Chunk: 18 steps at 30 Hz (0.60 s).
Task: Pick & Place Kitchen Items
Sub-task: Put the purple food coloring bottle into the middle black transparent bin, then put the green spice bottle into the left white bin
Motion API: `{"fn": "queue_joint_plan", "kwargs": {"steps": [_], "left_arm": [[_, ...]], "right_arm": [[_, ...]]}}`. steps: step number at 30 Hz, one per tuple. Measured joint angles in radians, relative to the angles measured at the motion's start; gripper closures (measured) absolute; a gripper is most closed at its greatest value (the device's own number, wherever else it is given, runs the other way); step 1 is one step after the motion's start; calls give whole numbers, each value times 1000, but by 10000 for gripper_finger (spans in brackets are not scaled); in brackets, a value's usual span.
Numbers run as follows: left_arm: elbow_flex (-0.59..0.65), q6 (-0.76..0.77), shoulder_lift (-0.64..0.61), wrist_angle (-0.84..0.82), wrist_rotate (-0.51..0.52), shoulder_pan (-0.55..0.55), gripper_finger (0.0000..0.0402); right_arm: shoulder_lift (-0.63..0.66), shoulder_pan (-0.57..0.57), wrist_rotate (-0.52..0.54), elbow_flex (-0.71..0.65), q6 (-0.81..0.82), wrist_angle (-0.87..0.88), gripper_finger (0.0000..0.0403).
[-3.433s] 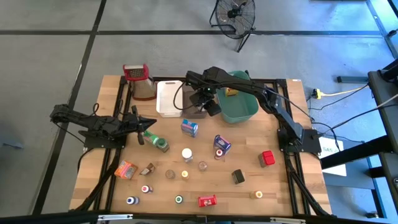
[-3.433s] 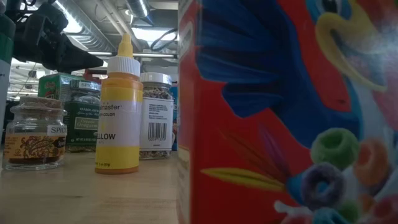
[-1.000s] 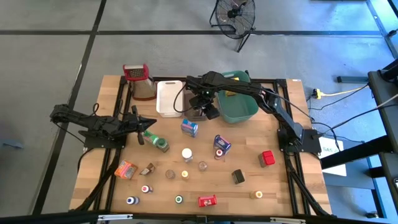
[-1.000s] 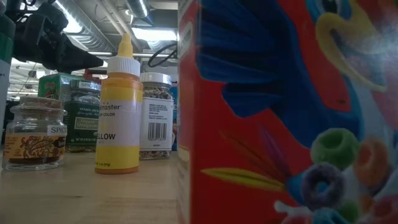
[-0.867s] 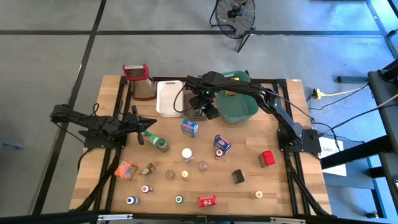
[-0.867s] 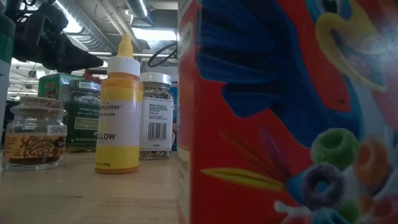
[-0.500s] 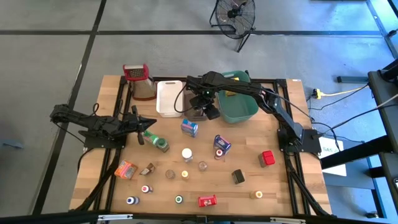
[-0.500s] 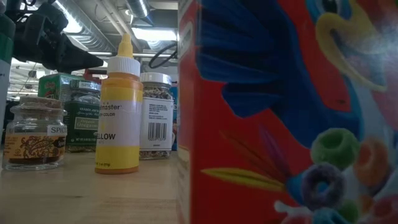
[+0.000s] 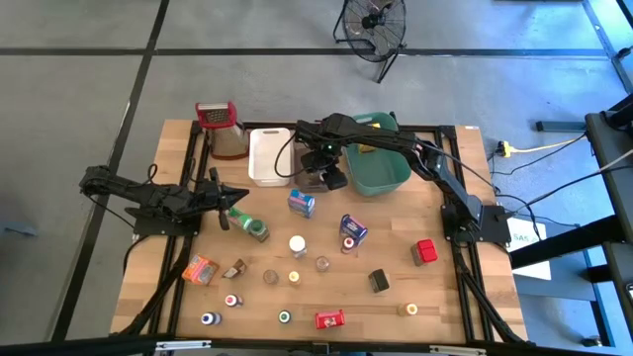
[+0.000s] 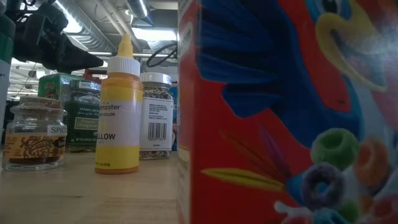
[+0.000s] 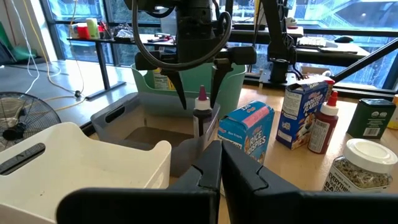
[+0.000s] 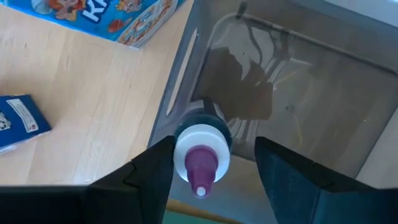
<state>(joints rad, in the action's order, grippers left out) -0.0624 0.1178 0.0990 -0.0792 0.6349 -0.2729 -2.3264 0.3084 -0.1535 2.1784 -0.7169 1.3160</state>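
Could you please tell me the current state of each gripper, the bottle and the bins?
Right gripper: jaws open, either side of the bottle's cap.
Left gripper: jaws shut, holding nothing.
Purple-tipped dark bottle: upright, capped, inside the grey bin.
Grey plastic bin: holds the bottle.
Teal plastic bin: holds at least one item.

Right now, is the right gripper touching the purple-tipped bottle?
Apart. In the left wrist view the right gripper stands open, a gap either side of the purple-tipped bottle standing in the grey bin.
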Motion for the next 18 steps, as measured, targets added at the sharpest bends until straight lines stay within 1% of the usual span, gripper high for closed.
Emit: {"fn": "queue_joint_plan", "kwargs": {"steps": [4, 8, 11, 18], "left_arm": [[0, 0, 0, 0, 0, 0, 398], [0, 0, 0, 0, 0, 0, 398], [0, 0, 0, 0, 0, 0, 398], [0, 0, 0, 0, 0, 0, 398]], "right_arm": [[0, -4, 11, 0, -2, 0, 178], [0, -10, 77, 0, -2, 7, 178], [0, -13, 99, 2, -5, 21, 178], [0, -22, 105, 85, 4, 90, 178]]}}
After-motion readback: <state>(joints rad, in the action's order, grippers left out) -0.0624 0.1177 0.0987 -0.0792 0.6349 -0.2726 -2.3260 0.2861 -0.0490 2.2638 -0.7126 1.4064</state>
